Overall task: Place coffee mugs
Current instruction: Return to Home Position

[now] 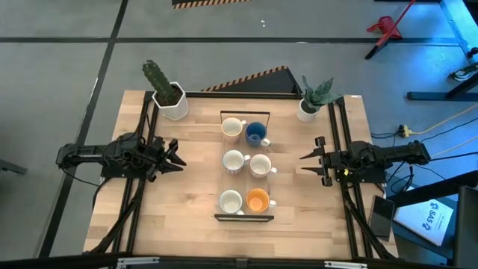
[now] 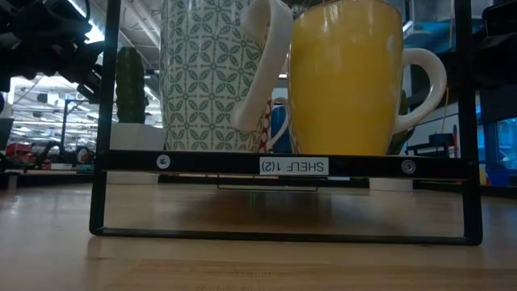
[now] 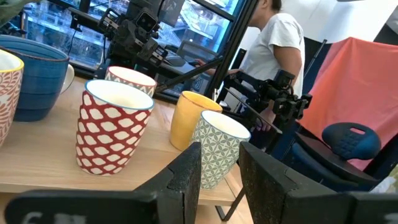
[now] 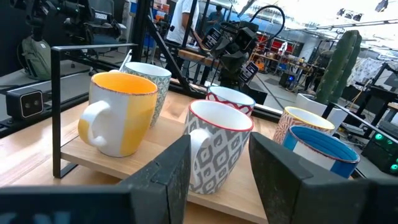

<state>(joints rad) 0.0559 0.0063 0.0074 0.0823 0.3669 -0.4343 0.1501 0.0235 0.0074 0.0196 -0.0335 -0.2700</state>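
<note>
Six mugs stand in three pairs on a low black-framed wooden shelf (image 1: 244, 217) at the table's middle: white (image 1: 233, 128) and blue (image 1: 256, 134) at the far end, two white (image 1: 234, 161) (image 1: 260, 165) in the middle, white (image 1: 230, 201) and orange (image 1: 258, 200) nearest. The low view shows the green-patterned mug (image 2: 206, 77) and the yellow mug (image 2: 347, 77) resting on the shelf board. My left gripper (image 1: 173, 155) (image 3: 219, 180) hovers open left of the shelf, pointing at it. My right gripper (image 1: 310, 161) (image 4: 221, 174) hovers open on the shelf's right, facing the grey-patterned mug (image 4: 214, 152).
A cactus in a white pot (image 1: 168, 93) stands at the far left corner and a leafy plant in a white pot (image 1: 312, 101) at the far right. Bare wood lies between each gripper and the shelf. A person (image 3: 273, 43) stands beyond the table.
</note>
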